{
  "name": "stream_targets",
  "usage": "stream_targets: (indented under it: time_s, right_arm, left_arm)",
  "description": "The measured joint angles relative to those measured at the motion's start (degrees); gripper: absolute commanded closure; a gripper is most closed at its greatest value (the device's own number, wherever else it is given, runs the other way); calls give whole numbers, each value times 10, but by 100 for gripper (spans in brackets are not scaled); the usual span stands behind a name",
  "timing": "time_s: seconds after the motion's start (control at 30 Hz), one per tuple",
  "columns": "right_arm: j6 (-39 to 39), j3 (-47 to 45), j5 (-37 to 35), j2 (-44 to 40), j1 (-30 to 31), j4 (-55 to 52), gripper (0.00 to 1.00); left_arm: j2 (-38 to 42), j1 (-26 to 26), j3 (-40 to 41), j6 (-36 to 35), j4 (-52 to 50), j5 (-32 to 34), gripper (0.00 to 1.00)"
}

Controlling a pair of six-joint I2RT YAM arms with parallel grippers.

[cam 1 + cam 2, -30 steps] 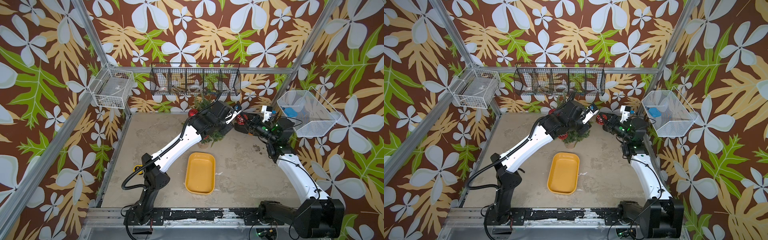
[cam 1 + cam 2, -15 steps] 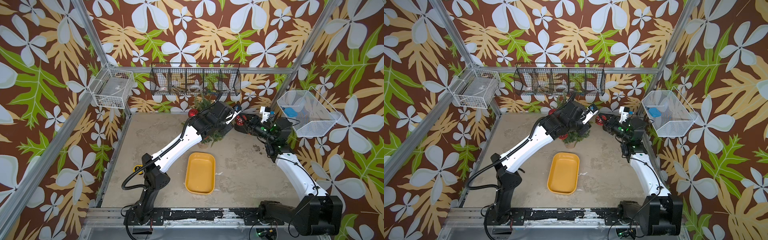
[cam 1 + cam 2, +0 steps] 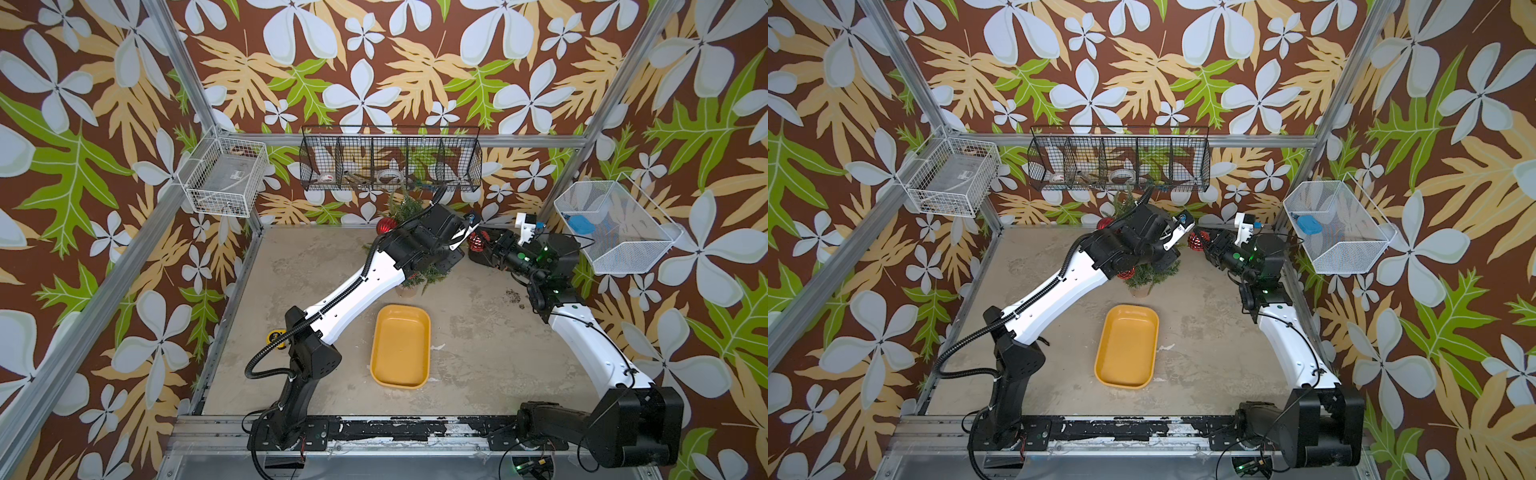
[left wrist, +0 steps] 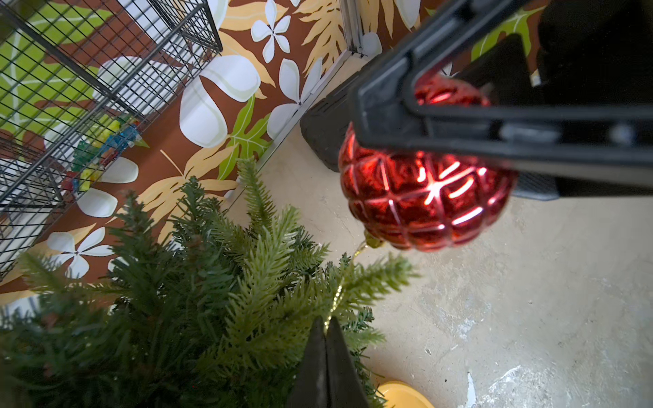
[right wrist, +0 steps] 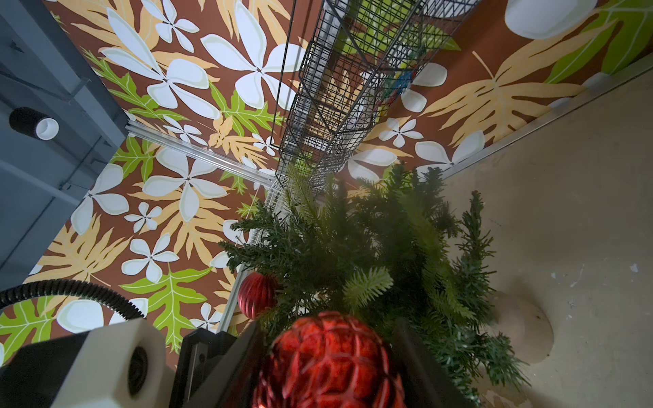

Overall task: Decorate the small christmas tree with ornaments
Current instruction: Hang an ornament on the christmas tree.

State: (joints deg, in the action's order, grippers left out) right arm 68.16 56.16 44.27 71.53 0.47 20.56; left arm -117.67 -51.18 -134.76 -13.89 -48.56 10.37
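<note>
The small christmas tree (image 3: 409,206) (image 5: 381,243) stands at the back of the table on a pale base (image 3: 406,291). A ribbed red ornament (image 3: 386,225) (image 5: 256,295) hangs on its far left side. A second red ornament (image 3: 1126,273) shows under the left arm. My right gripper (image 5: 327,326) is shut on a lattice ornament (image 4: 420,201) (image 3: 477,242), held just right of the tree. Its gold string (image 4: 339,289) runs over a branch to my left gripper (image 4: 327,326), which is shut on the string.
A yellow tray (image 3: 376,345) lies in front of the tree, with nothing in it. A black wire basket (image 3: 390,160) hangs on the back wall just above the treetop. White wire baskets hang at the left (image 3: 224,178) and right (image 3: 615,224).
My right gripper with the lattice ornament has edged slightly left toward the tree. The left arm has hardly moved.
</note>
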Motion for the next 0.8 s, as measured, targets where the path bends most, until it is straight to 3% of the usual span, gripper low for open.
stream_targets:
  time_s: [0.33,0.8]
  right_arm:
    - [-27,39,-12,-32,0,-37,60]
    - [-39,19,-23,-51,0,-65,60]
  left_arm:
    - [16,0,-16,4,9,-16,100]
    - [25,-16,5,6,8,-31,100]
